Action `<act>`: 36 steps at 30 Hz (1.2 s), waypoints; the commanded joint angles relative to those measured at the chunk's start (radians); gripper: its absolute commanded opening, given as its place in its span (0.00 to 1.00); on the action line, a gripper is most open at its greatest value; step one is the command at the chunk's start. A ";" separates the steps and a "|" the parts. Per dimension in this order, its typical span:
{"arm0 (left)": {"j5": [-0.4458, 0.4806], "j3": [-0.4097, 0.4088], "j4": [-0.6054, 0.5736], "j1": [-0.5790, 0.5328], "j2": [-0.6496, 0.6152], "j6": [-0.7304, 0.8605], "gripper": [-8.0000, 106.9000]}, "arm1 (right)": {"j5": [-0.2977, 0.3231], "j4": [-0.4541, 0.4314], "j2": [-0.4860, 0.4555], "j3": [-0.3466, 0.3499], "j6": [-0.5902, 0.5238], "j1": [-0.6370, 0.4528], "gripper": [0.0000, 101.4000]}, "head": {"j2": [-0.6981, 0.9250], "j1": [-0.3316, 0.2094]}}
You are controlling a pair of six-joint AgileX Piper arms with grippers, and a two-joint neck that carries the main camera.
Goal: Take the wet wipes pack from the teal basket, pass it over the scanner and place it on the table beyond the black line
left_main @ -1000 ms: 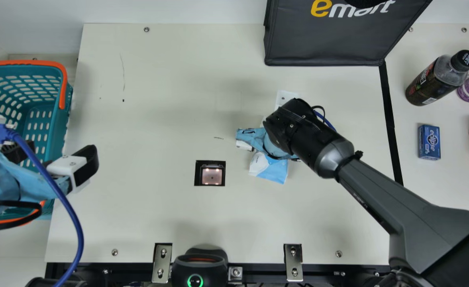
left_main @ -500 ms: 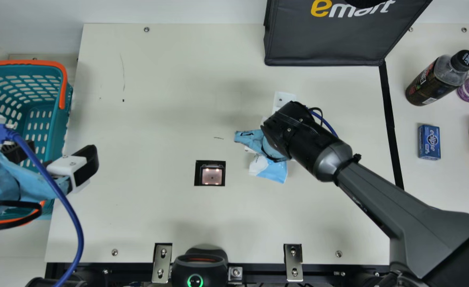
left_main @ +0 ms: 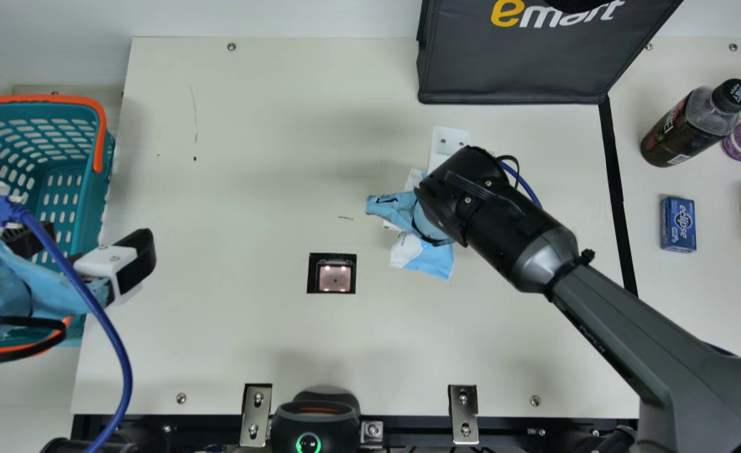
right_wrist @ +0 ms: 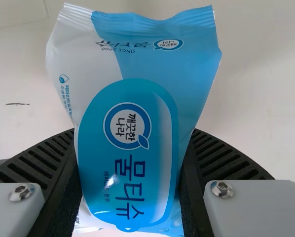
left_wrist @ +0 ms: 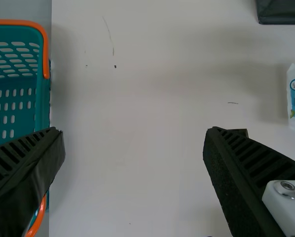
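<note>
Already out of teal basket: wet wipes pack, which right gripper grips firmly | pack hangs between scanner and black line | scan: can't tell | crossing, set-down remain | left gripper spread, unloaded

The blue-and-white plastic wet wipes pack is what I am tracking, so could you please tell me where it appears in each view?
Main view: the blue-and-white plastic wet wipes pack is right of centre, partly hidden.
Left wrist view: at the right edge, cut off.
Right wrist view: large, in the middle, between the fingers of the right hand.
Shared landmark: the short, thin dark mark, left of it in all three.
</note>
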 commanded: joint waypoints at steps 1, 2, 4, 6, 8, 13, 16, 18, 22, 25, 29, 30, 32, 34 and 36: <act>0.000 0.000 0.000 0.000 0.000 0.000 0.85 | 0.001 0.000 -0.003 -0.005 -0.003 0.001 0.00 | -0.045 -0.029; 0.000 0.000 0.000 0.000 0.000 0.000 0.85 | 0.001 -0.001 -0.005 -0.006 -0.004 0.001 0.00 | -0.069 -0.029; 0.000 0.000 0.000 0.000 0.000 0.000 0.85 | -0.005 -0.002 -0.012 -0.005 -0.007 -0.002 0.00 | -0.115 -0.029; 0.000 0.000 0.000 0.000 0.000 0.000 0.85 | -0.019 -0.001 -0.024 0.001 -0.016 -0.012 0.00 | -0.162 -0.029; 0.000 0.000 0.000 0.000 0.000 0.000 0.85 | -0.040 0.006 -0.042 0.017 -0.041 -0.030 0.00 | -0.208 -0.029; 0.000 0.000 0.000 0.000 0.000 0.000 0.85 | -0.106 0.051 -0.116 0.084 -0.176 -0.119 0.00 | -0.325 -0.029; 0.000 0.000 0.000 0.000 0.000 0.000 0.85 | -0.133 0.093 -0.174 0.135 -0.294 -0.198 0.00 | -0.347 -0.029; 0.000 0.000 0.000 0.000 0.000 0.000 0.85 | -0.144 0.129 -0.215 0.170 -0.386 -0.261 0.00 | -0.347 -0.029; 0.000 0.000 0.000 0.000 0.000 0.000 0.85 | -0.141 0.203 -0.297 0.229 -0.581 -0.400 0.00 | -0.347 -0.029; 0.000 0.000 0.000 0.000 0.000 0.000 0.85 | -0.122 0.268 -0.352 0.261 -0.739 -0.517 0.00 | -0.347 -0.029; 0.000 0.000 0.000 0.000 0.000 0.000 0.85 | -0.073 0.359 -0.413 0.286 -0.957 -0.687 0.00 | -0.347 -0.029; 0.000 0.000 0.000 0.000 0.000 0.000 0.85 | -0.057 0.381 -0.425 0.289 -1.011 -0.732 0.00 | -0.347 -0.029; 0.000 0.000 0.000 0.000 0.000 0.000 0.85 | -0.024 0.421 -0.444 0.293 -1.111 -0.820 0.00 | -0.347 -0.029; 0.000 0.000 0.000 0.000 0.000 0.000 0.85 | 0.009 0.457 -0.455 0.293 -1.203 -0.911 0.00 | -0.347 -0.029; 0.000 0.000 0.000 0.000 0.000 0.000 0.85 | 0.045 0.487 -0.460 0.289 -1.292 -1.004 0.00 | -0.347 -0.029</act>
